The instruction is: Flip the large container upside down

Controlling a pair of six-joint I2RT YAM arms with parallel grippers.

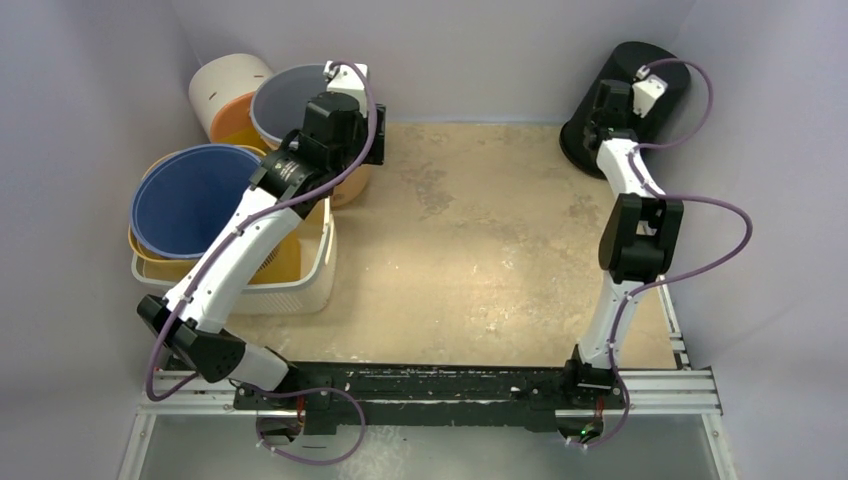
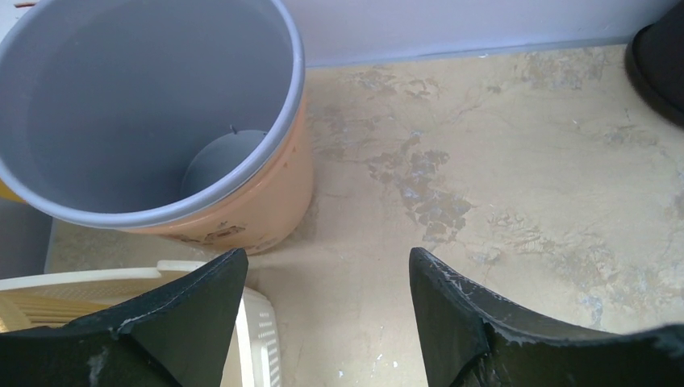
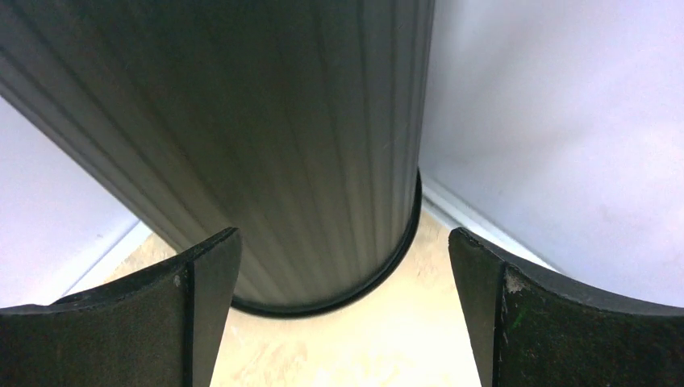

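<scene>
A tall black ribbed container (image 1: 625,105) stands in the back right corner with its rimmed wide end down on the table (image 3: 266,145). My right gripper (image 3: 343,242) is open just in front of its lower wall, with nothing between the fingers. The right gripper (image 1: 603,112) hangs over the container's near side in the top view. A grey bucket (image 2: 121,105) sits mouth up inside an orange one (image 2: 258,201) at the back left. My left gripper (image 2: 327,254) is open above the table just right of that stack, holding nothing.
A blue bucket (image 1: 190,195) nested in yellow ones stands in a white slatted basket (image 1: 300,290) at the left. A cream cylinder (image 1: 228,85) lies behind them. Walls close the back and both sides. The worn tan table (image 1: 480,240) spreads between the arms.
</scene>
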